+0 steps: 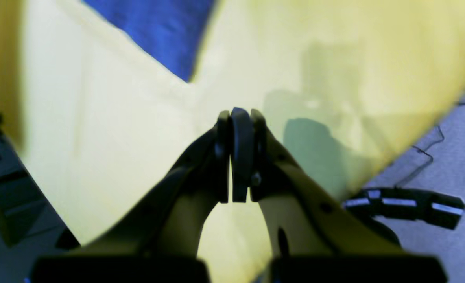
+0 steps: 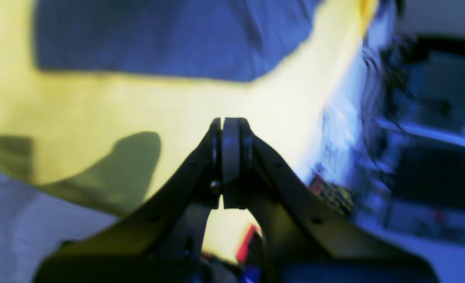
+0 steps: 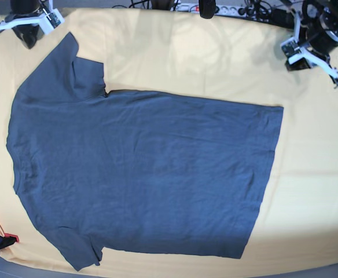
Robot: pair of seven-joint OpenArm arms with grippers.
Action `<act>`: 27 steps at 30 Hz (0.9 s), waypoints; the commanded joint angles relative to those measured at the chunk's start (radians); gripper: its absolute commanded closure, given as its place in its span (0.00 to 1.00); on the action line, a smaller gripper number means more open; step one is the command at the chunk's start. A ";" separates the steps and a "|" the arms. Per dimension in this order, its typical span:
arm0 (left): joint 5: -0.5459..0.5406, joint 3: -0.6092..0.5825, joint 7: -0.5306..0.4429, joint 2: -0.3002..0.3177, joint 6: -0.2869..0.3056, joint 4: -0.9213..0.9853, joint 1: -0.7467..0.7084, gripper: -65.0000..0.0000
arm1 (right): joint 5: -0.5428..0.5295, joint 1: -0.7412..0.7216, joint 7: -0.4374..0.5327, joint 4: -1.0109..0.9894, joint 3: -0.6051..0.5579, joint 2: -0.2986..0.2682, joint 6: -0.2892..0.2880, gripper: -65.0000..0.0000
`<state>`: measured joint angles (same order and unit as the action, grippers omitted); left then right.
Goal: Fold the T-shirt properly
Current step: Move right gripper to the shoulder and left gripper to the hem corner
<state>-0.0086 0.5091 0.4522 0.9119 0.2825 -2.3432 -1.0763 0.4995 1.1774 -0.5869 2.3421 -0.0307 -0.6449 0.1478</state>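
Yellow-covered worktop (image 3: pixel 313 145), cloth smooth. We see T-shirt (image 3: pixel 146 174) spread flat, unfolded, sleeves at base view's left, hem toward right. Right hand (image 2: pixel 229 129) moving at far left corner, pressed together, holding nothing. Left hand (image 1: pixel 238 118) moving at far right corner, same. We judge nothing folded yet; all folds remain.

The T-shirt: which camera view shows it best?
The base view shows it best: the whole T-shirt lies spread flat on the yellow tablecloth, both sleeves visible. The right wrist view shows only a blurred blue part beyond the shut claw; the left wrist view shows just a small corner.
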 commanded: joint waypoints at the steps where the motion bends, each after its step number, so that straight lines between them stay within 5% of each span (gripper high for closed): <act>1: 0.005 0.006 -0.011 0.008 -0.006 -0.013 0.011 1.00 | -0.003 -0.006 0.020 0.014 0.005 -0.006 0.000 1.00; 7: 0.048 0.006 -0.073 0.008 0.008 -0.013 0.141 1.00 | -0.127 -0.110 0.061 0.014 0.005 -0.006 -0.105 1.00; 12: -0.035 0.003 -0.224 0.011 0.188 0.140 0.261 1.00 | -0.201 -0.171 0.080 0.014 0.005 -0.006 -0.133 1.00; 17: -0.027 -0.063 -0.320 0.086 0.269 0.282 0.375 1.00 | -0.294 -0.196 0.098 0.014 0.005 0.002 -0.215 1.00; 21: 0.025 -0.176 -0.438 0.170 0.277 0.374 0.487 1.00 | -0.290 -0.196 0.097 0.014 0.005 0.003 -0.192 1.00; 22: 0.032 -0.209 -0.464 0.186 0.277 0.391 0.519 0.96 | -0.290 -0.196 0.097 0.014 0.005 0.005 -0.189 1.00; 25: 0.034 -0.316 -0.471 0.224 0.312 0.421 0.624 0.57 | -0.290 -0.196 0.097 0.014 0.005 0.027 -0.190 1.00; 27: 0.034 -0.393 -0.470 0.247 0.344 0.438 0.695 0.49 | -0.290 -0.196 0.097 0.014 0.005 0.047 -0.190 1.00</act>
<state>0.0338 0.0986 -0.0032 1.1316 0.6353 -1.8984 -0.3897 0.2012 0.9718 -0.5045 2.3417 -0.0307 -0.5911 -0.0528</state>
